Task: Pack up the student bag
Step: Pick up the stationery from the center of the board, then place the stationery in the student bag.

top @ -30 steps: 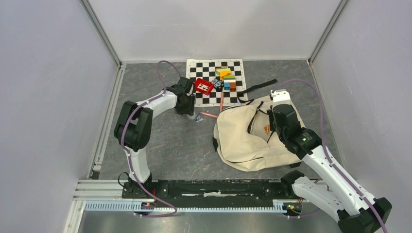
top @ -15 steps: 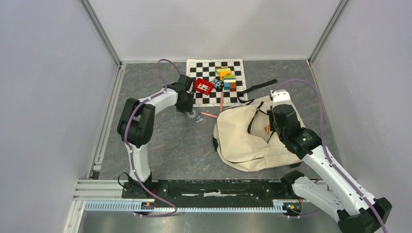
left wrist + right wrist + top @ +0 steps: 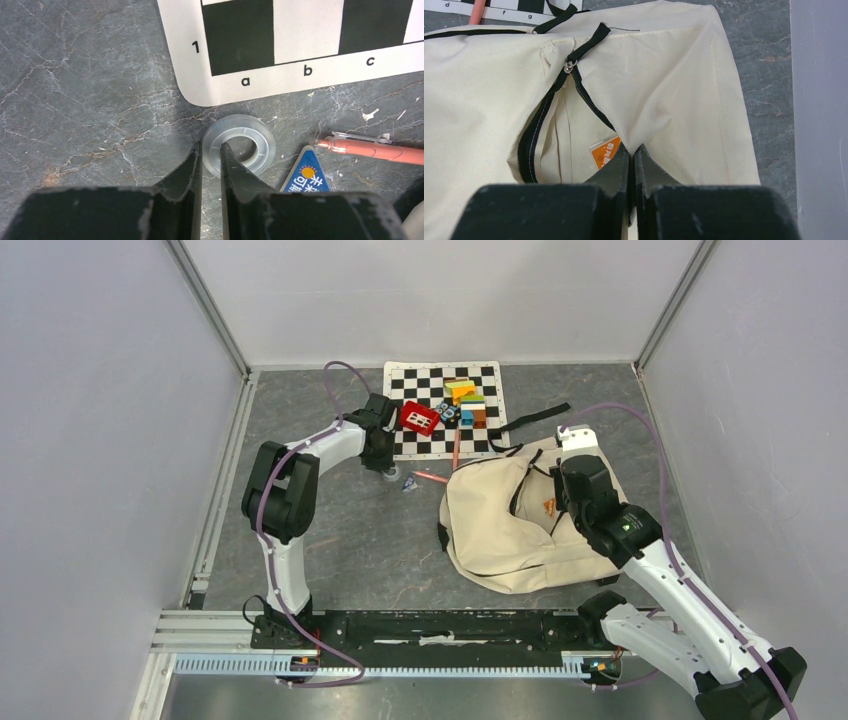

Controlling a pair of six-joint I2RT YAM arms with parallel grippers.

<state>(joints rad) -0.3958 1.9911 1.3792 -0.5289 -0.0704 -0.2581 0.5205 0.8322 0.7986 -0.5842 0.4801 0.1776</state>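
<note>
— Where's the student bag?

— Lying slumped towards the right edge of the bench, its far end just beside the near right corner of the chessboard mat. The zip is open, and an orange card shows inside.

— And the right gripper?

— Pinched tight on the cream flap at the bag's opening.

— The left gripper?

— Down by the mat's near left corner. Its jaws are narrow, clamped on the wall of a clear ring, with one finger outside and one in the hole. A red pen and a blue packet lie just beside the ring.
</note>
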